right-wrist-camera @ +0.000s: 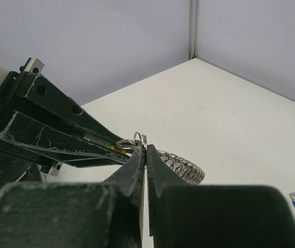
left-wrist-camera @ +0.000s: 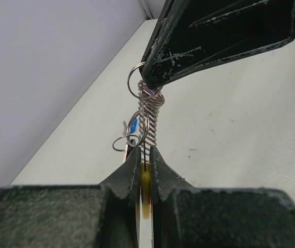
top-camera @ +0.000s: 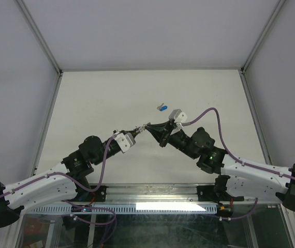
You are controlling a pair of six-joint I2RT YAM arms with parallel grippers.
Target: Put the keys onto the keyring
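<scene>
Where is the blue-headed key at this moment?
In the top view the blue-headed key lies on the table, just beyond the right gripper and touching neither arm; the right wrist view catches it at its lower right edge.

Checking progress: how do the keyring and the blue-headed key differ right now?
The keyring is pinched between the left end effector and right end effector; the blue-headed key lies free on the table. The keyring is a wire coil; the blue-headed key is far smaller. Both show silver metal.

One keyring, one blue-headed key, two arms.
</scene>
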